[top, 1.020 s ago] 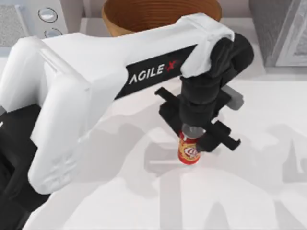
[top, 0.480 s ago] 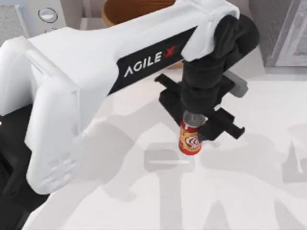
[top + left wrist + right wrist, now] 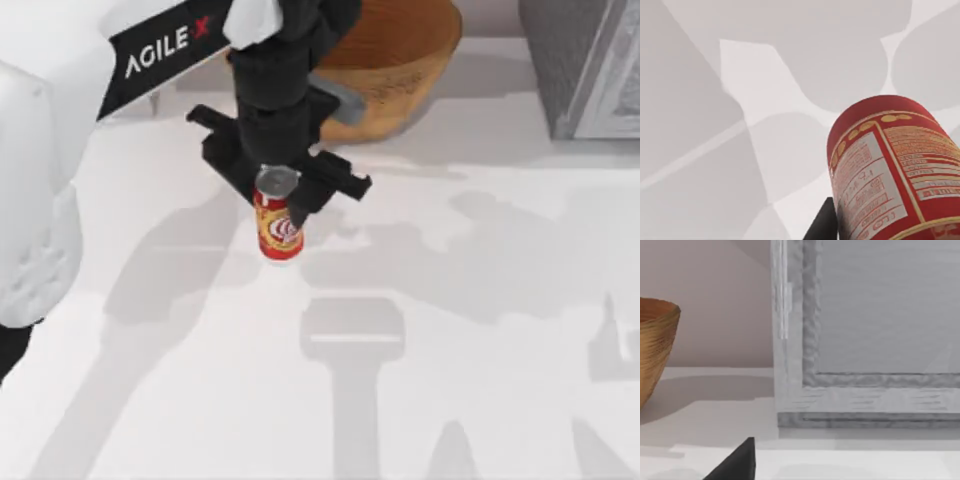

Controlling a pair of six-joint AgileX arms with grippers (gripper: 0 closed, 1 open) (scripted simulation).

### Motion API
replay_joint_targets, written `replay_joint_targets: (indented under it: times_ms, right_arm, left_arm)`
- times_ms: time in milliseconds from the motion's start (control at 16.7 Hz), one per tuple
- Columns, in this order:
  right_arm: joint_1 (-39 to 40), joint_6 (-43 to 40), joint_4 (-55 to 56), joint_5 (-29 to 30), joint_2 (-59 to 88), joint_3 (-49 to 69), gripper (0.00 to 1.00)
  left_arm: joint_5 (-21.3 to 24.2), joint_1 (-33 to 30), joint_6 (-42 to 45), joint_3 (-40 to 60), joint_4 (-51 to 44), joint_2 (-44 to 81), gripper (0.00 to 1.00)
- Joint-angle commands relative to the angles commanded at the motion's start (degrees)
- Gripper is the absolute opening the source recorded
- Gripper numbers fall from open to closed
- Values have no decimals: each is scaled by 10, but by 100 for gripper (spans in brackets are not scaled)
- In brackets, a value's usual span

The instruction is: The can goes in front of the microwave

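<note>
- The left gripper (image 3: 283,200) is holding the can (image 3: 279,226) upright by its upper part — clear of the table (image 3: 450,400), judging by the wrist view.
- The can is hanging just beside the basket (image 3: 400,60), left of the table's centre.
- The right gripper (image 3: 735,462) is facing the dark grey box (image 3: 585,65); I cannot tell its opening.

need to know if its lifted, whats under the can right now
In the top view the can hangs in the left gripper over bare white table. The left wrist view shows only shadowed tabletop beyond it; its underside is hidden.
</note>
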Motion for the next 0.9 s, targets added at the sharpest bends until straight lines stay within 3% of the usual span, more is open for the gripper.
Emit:
replay_joint_targets:
  times_ms: [480, 660, 900]
  right_arm:
    - [0, 0, 0, 0, 0, 0, 100]
    - [0, 0, 0, 0, 0, 0, 100]
    - [0, 0, 0, 0, 0, 0, 100]
  left_arm:
    - [-2, 342, 68, -86, 30, -63, 0]
    - [-3, 399, 82, -106, 37, -77, 0]
    - [-3, 406, 84, -109, 38, -79, 0]
